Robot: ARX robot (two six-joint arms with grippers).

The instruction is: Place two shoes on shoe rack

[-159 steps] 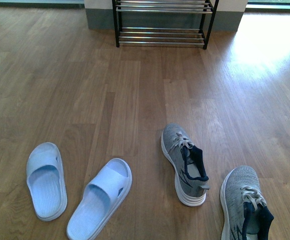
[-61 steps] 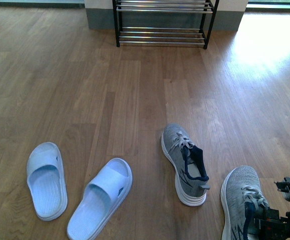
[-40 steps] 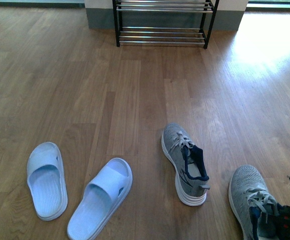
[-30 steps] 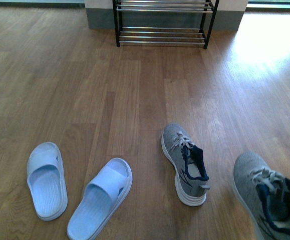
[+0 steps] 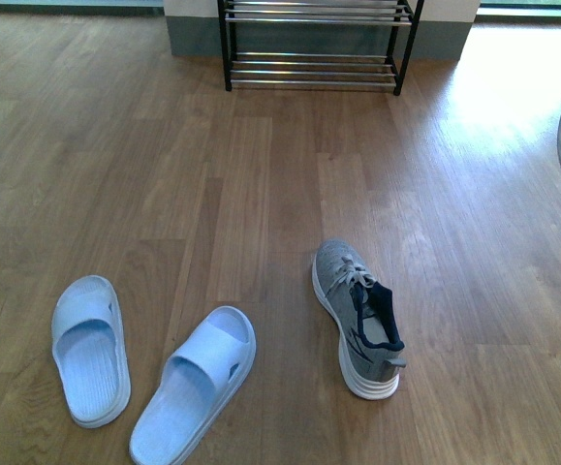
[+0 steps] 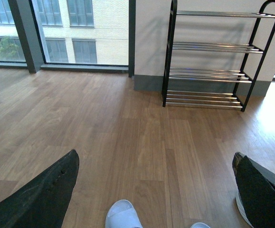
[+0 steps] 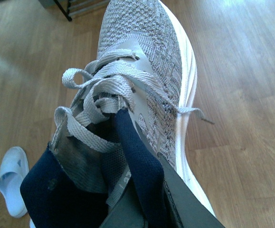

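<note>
**Q:** Right side: what's in the jaws?

**A:** My right gripper (image 7: 144,192) is closed tight on the held sneaker (image 7: 146,61), at its dark collar. One finger (image 7: 184,206) presses the outside of the collar and the navy lining is pinched against it. The other finger is inside the shoe's opening. The shoe is off the floor (image 5: 164,194), laces up, toe pointing away from my wrist. The front view catches only a grey sliver of it, high at the right edge.

**Q:** Left side?

**A:** My left gripper (image 6: 155,159) has its jaws spread wide with nothing between them. It hangs above bare boards and faces the shoe rack (image 6: 208,46).

**Q:** Where does the rack stand?

**A:** Against the wall at the far end of the floor, beside the window (image 6: 80,28). It is well apart from every shoe.

**Q:** And the shoes on the ground?

**A:** The other sneaker (image 5: 359,318) sits sole down, with its toe toward the rack. The slides (image 5: 90,349) lie to its left, near each other but not touching. The one nearer the sneaker is angled.
</note>
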